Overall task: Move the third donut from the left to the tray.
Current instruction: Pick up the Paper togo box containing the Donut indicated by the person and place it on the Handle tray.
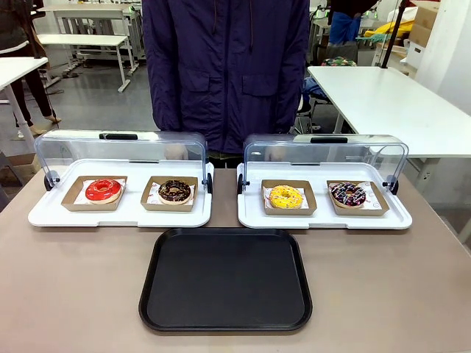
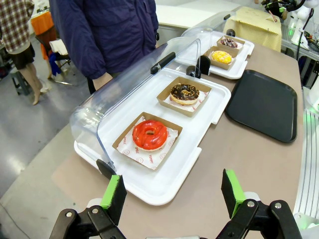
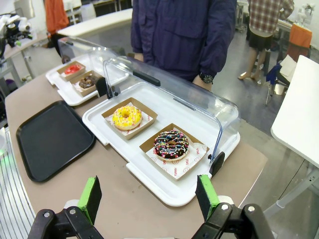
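The third donut from the left (image 1: 285, 196), yellow-iced with sprinkles, sits in a brown cardboard holder on the right white display tray; it also shows as the donut (image 3: 126, 117) and, far off, the donut (image 2: 222, 57). The black tray (image 1: 226, 279) lies at the table's near middle, also seen as the tray (image 3: 52, 138) and the tray (image 2: 264, 103). My left gripper (image 2: 174, 195) is open, hovering off the table's left end, near the red donut (image 2: 149, 135). My right gripper (image 3: 148, 195) is open above the table's right end, short of the sprinkled chocolate donut (image 3: 171, 144).
Two white display trays (image 1: 125, 214) (image 1: 324, 219) stand side by side with clear lids (image 1: 121, 147) raised open. The left one holds a red donut (image 1: 103, 190) and a chocolate donut (image 1: 174, 191); another chocolate donut (image 1: 348, 194) is far right. A person in a dark jacket (image 1: 224, 66) stands behind.
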{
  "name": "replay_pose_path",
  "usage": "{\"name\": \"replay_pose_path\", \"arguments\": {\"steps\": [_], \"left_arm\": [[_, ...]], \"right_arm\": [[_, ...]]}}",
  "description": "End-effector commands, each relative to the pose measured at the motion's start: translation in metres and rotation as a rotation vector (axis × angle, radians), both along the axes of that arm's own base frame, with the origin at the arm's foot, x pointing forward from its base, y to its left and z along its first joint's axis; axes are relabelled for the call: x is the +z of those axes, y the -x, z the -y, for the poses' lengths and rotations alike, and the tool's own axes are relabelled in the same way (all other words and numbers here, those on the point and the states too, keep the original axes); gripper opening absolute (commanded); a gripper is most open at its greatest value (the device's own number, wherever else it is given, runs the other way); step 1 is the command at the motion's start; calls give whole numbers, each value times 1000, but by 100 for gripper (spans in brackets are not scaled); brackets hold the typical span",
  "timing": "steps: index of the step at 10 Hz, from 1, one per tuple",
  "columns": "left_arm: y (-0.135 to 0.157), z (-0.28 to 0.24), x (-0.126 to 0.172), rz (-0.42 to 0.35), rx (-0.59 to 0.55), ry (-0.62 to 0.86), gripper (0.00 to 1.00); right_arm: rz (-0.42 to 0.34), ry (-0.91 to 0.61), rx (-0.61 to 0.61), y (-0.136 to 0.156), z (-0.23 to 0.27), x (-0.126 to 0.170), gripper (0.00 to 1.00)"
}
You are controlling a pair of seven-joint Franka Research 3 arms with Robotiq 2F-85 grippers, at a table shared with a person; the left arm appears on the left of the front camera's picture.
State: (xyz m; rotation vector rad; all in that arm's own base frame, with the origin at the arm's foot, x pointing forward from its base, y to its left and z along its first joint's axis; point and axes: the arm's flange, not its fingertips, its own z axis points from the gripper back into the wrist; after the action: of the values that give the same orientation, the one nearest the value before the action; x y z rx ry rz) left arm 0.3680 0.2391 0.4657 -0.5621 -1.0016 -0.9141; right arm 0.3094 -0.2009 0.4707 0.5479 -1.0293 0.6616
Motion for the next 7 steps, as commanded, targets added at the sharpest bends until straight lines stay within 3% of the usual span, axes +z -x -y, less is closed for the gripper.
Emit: {"name": "replay_pose_path", "arguments": {"steps": [1,7], "left_arm": [[2,0,0,0,-10,-6,100],[2,0,0,0,-10,-6,100]], "right_arm": [[35,-2,3,-3,1,0,100],[35,-2,3,-3,1,0,100]]}}
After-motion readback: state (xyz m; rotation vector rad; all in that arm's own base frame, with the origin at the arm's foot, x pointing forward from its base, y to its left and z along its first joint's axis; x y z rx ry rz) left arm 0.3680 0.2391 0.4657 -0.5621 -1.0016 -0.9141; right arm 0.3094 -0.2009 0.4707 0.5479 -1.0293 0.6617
